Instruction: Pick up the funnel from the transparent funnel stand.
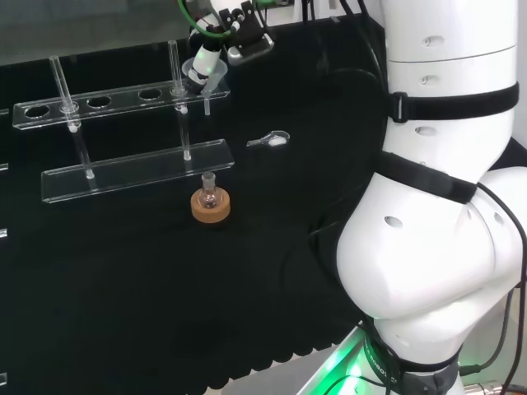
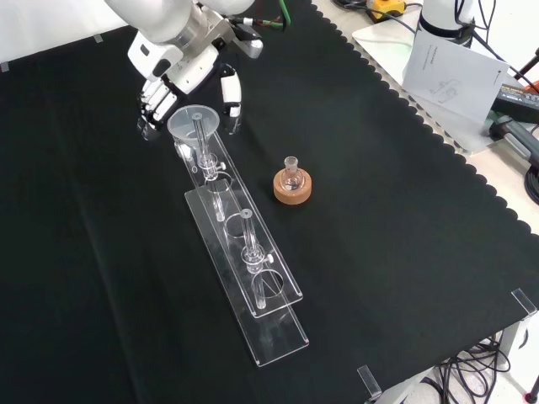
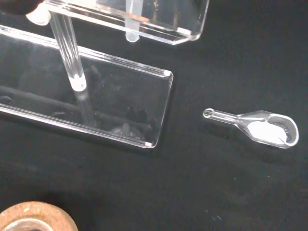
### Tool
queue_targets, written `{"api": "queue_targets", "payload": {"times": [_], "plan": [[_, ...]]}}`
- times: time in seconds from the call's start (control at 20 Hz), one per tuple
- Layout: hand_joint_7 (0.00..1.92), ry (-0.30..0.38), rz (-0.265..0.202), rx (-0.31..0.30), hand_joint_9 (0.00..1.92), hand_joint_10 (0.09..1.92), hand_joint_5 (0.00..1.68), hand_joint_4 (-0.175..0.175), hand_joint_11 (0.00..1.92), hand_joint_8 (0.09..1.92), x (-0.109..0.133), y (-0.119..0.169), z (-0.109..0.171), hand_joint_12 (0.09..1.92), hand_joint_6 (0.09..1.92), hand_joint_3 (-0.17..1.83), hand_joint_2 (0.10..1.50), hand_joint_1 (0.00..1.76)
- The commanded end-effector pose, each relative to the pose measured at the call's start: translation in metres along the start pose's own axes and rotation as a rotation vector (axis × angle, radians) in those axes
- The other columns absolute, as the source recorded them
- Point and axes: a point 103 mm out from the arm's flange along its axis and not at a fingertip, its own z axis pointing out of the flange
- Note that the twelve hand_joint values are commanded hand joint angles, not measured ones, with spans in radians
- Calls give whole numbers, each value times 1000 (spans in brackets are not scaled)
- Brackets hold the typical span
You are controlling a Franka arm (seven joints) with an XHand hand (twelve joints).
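A clear funnel [image 2: 194, 124] sits in the end hole of the transparent stand [image 2: 253, 278], its stem [image 3: 131, 30] hanging through the upper shelf. In the head view the funnel [image 1: 204, 83] is at the right end of the stand [image 1: 136, 171]. My hand [image 2: 173, 80] hovers just behind and above the funnel, with fingers [image 2: 155, 103] on one side of the rim and the thumb [image 2: 229, 94] on the other, spread apart and not closed on it. In the head view the hand [image 1: 206, 59] reaches down to the funnel's mouth.
A small flask on a cork ring [image 2: 292, 186] stands beside the stand [image 1: 211, 206]. A clear scoop with white powder [image 3: 262, 128] lies on the cloth past the stand's end [image 1: 271, 140]. Papers and cables lie beyond the cloth's edge [image 2: 450, 67].
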Motion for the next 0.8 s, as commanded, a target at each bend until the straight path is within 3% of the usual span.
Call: {"api": "queue_targets", "payload": {"times": [0.05, 0.45, 0.8], "plan": [[0, -5, -17, -9, 99, 869, 41, -40, 276, 425, 8, 3, 3, 1506, 87, 285, 680, 624], [0, -29, -9, 11, 143, 857, 63, -38, 294, 493, 7, 8, 10, 1499, 87, 299, 681, 621], [50, -46, 27, -16, 294, 791, 143, -41, 318, 706, 0, 9, 11, 1485, 87, 334, 704, 588]]}}
